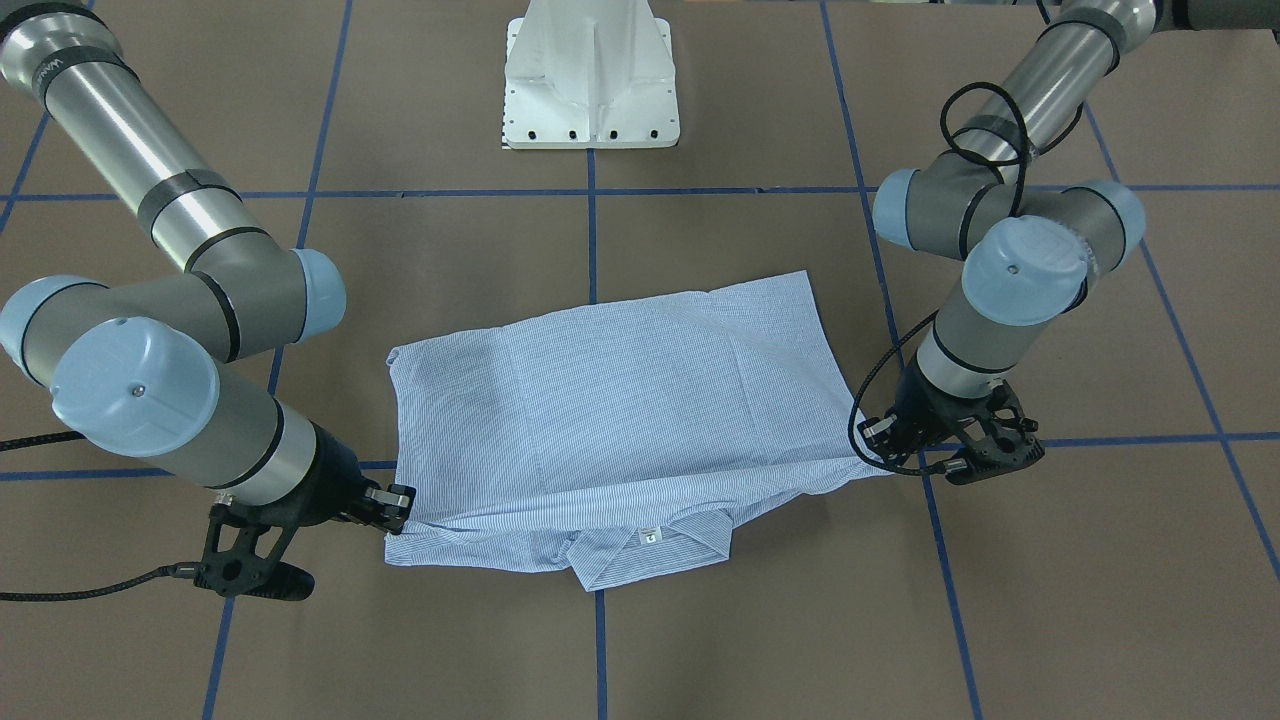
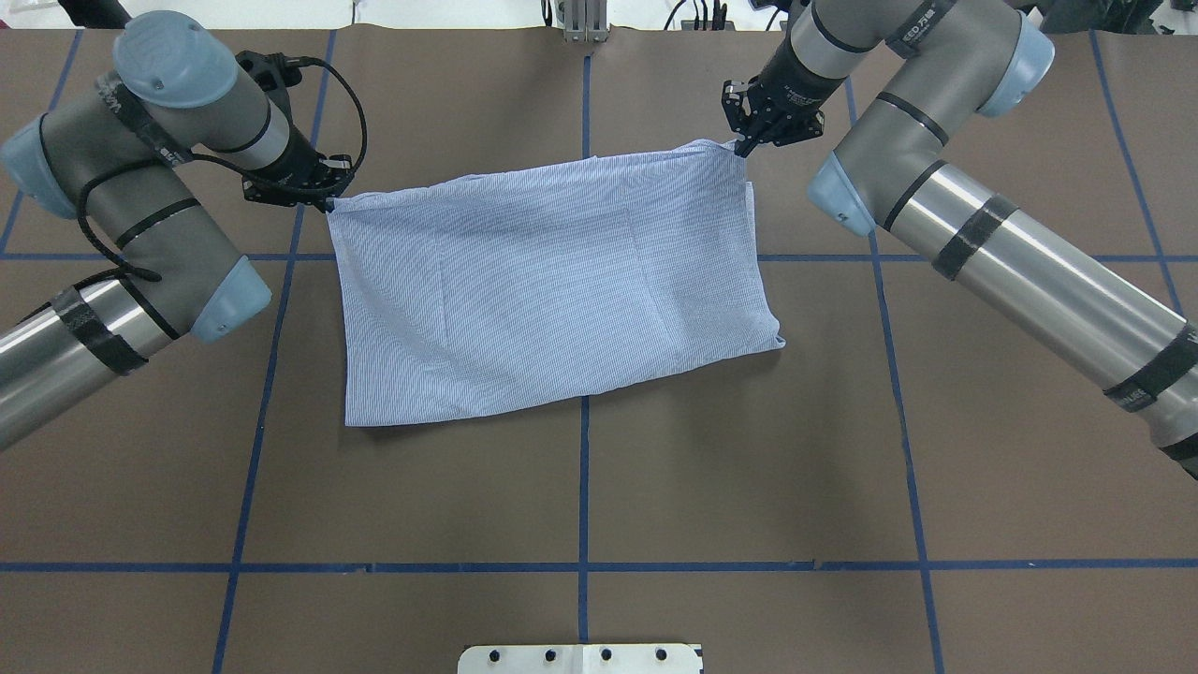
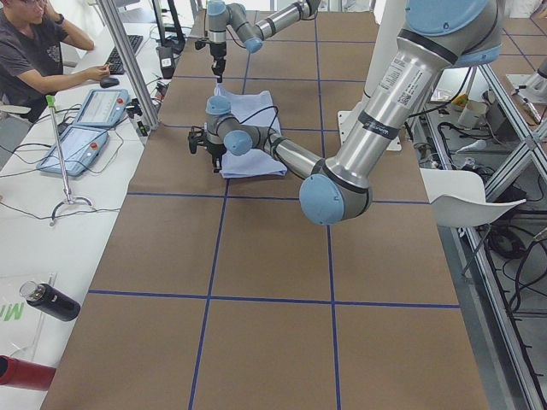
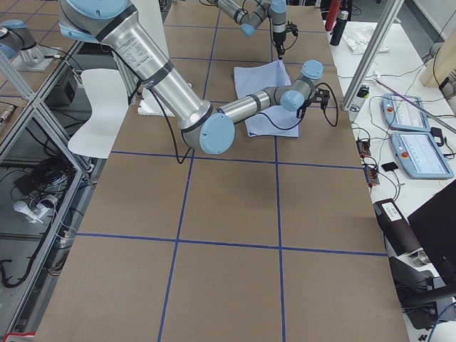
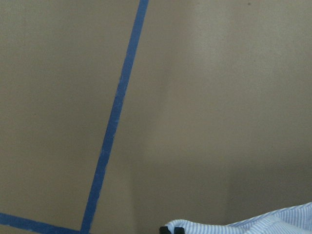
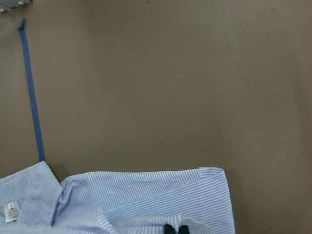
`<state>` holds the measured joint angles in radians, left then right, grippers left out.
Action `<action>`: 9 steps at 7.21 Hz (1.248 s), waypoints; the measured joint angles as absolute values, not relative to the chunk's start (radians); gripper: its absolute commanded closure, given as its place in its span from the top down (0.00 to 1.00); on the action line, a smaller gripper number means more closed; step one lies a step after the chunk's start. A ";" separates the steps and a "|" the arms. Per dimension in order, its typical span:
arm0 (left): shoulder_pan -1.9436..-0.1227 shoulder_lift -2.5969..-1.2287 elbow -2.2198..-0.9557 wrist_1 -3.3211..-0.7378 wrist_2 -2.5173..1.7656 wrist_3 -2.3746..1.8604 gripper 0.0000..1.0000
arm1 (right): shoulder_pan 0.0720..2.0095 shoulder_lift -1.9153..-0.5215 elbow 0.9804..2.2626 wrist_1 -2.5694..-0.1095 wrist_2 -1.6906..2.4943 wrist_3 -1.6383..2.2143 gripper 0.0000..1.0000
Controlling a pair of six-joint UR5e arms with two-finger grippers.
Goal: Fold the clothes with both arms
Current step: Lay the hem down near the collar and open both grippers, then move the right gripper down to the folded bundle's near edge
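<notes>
The left gripper (image 2: 325, 202) is pressed together on one far corner of the striped shirt (image 2: 552, 281), and the right gripper (image 2: 746, 145) pinches the other far corner. Between them the folded shirt lies on the brown table (image 2: 749, 468), and its collar (image 1: 650, 548) pokes out under the held edge.

Even bright overhead light — soft shadows, wrist views mostly sharp.
</notes>
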<state>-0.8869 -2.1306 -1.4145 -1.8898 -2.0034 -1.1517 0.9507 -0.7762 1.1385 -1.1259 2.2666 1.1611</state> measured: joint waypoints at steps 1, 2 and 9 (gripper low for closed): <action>-0.886 -2.133 -1.413 -1.890 -2.003 -1.151 0.00 | 0.950 -0.776 1.136 -1.126 2.266 1.161 0.00; -0.886 -2.137 -1.412 -1.890 -2.002 -1.151 0.55 | 0.950 -0.776 1.135 -1.126 2.265 1.161 0.00; -0.889 -2.141 -1.420 -1.882 -2.001 -1.150 1.00 | 0.949 -0.782 1.139 -1.123 2.246 1.162 1.00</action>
